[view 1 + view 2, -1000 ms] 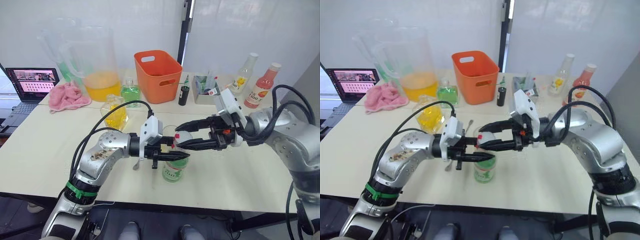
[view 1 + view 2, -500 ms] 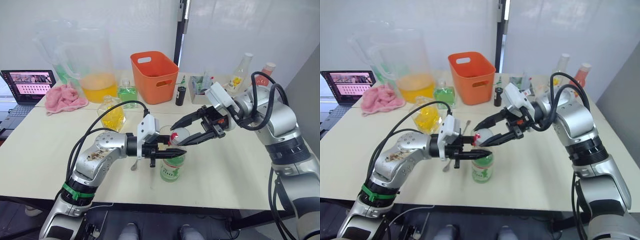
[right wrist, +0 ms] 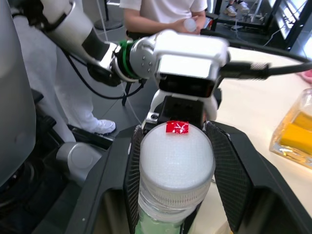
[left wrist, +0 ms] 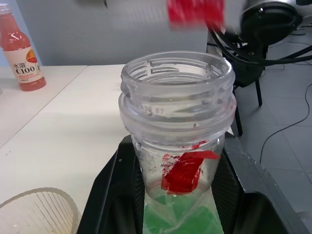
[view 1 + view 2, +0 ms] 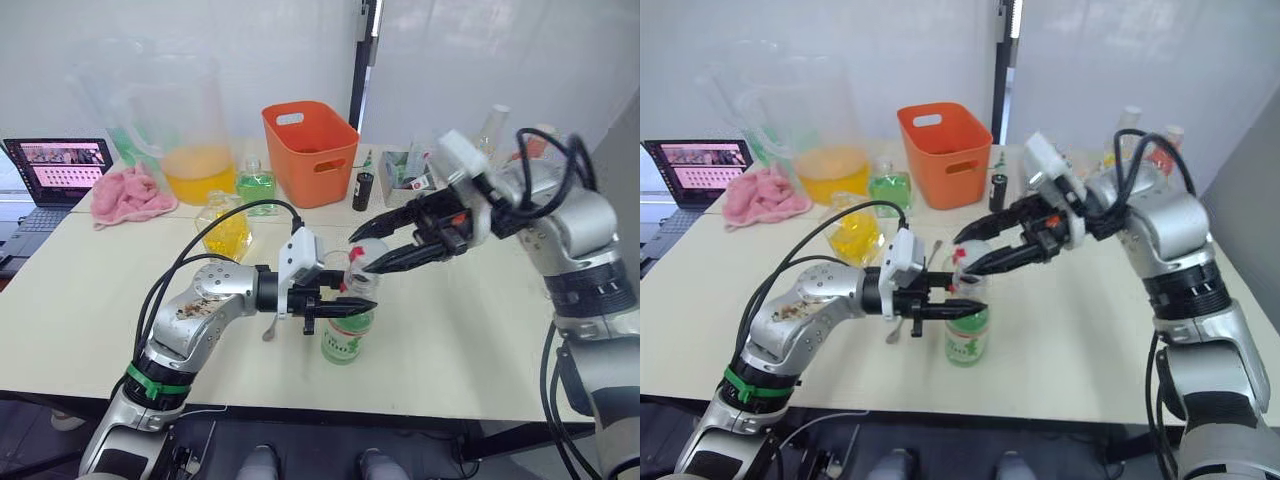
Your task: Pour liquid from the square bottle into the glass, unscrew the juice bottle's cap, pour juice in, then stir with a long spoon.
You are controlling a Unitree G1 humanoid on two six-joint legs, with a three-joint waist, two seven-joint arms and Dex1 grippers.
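White cap [image 5: 364, 254] – one, pinched by right gripper [image 5: 368, 252] – left gripper [image 5: 352, 308] clamps juice bottle [image 5: 346, 332].

Juice bottle [image 5: 346, 335] at table [image 5: 480, 340] centre-front, held by left gripper [image 5: 352, 308]. Right gripper [image 5: 368, 256] at bottle's 1 o'clock, holding cap [image 5: 361, 257]. Square bottle [image 5: 227, 226] at 10 o'clock. Basket [image 5: 311, 152] at 12 o'clock. Pitcher [image 5: 190, 130], towel [image 5: 130, 194], laptop [image 5: 62, 169] far at 10 o'clock.

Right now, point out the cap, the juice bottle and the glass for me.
cap [image 5: 362, 256]: left eye view, on its white side.
juice bottle [image 5: 343, 341]: left eye view, on the green label.
glass [image 4: 36, 213]: left wrist view, on its ribbed near wall.
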